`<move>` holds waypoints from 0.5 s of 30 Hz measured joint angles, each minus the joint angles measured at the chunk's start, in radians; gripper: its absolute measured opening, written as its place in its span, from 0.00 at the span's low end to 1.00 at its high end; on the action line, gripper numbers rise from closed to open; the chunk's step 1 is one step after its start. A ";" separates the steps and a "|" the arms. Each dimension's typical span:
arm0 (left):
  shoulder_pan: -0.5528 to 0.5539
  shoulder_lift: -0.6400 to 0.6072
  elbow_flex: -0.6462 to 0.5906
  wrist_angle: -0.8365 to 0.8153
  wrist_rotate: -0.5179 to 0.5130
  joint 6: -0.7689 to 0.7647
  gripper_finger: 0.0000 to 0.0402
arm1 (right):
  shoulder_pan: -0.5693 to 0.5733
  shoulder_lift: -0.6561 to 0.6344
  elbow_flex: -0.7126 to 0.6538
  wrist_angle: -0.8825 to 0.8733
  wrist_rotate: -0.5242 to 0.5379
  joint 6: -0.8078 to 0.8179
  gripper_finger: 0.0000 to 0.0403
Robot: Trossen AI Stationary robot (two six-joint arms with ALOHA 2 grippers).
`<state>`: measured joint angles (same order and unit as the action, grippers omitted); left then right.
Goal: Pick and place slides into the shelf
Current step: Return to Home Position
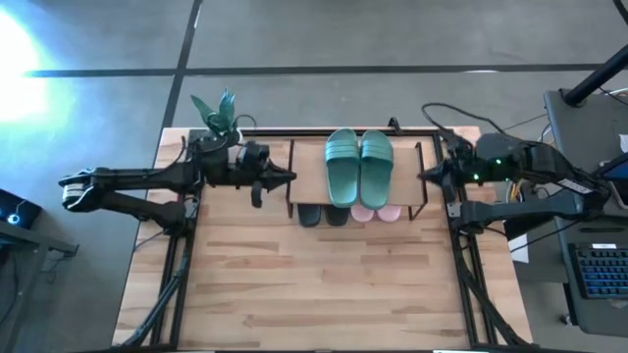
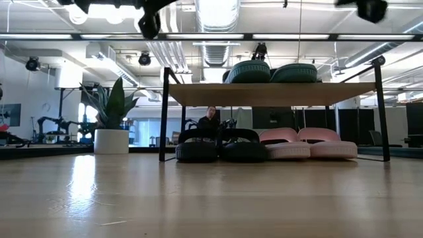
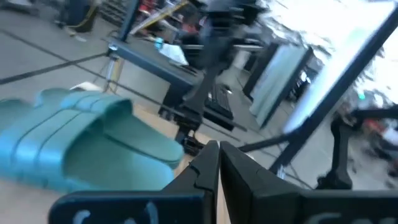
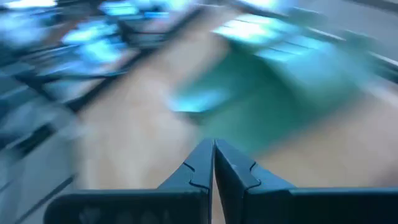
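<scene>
All six slides look stowed: the green pair [image 1: 359, 167] lies on top of the shelf [image 1: 306, 181], with the black pair [image 1: 324, 215] and pink pair [image 1: 377, 213] beneath it. The left claw [image 3: 218, 149] and right claw [image 4: 214, 146] (both pressed together, holding nothing) flank the shelf. Seemingly nothing remains to place.

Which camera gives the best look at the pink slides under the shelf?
The low view: both pink slides sit side by side beneath the shelf board, in plain sight. The high view shows only their ends poking out from under the board. Neither wrist view shows them.
</scene>
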<state>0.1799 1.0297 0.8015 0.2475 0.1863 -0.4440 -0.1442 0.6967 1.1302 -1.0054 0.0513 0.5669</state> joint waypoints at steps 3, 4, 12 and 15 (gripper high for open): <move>0.000 -0.033 -0.063 0.029 -0.018 -0.048 0.00 | 0.084 -0.031 -0.055 0.174 -0.118 -0.100 0.02; 0.000 -0.042 -0.080 0.046 -0.023 -0.049 0.00 | 0.118 -0.046 -0.078 0.216 -0.127 -0.113 0.02; 0.002 -0.068 -0.106 0.083 -0.031 -0.048 0.00 | 0.335 -0.297 -0.322 0.241 0.077 0.058 0.02; 0.003 -0.063 -0.106 0.082 -0.031 -0.024 0.00 | 0.356 -0.427 -0.351 0.254 0.110 0.016 0.02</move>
<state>0.1833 0.9671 0.6956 0.3298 0.1555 -0.4685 0.2121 0.2699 0.7791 -0.7513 0.1615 0.5824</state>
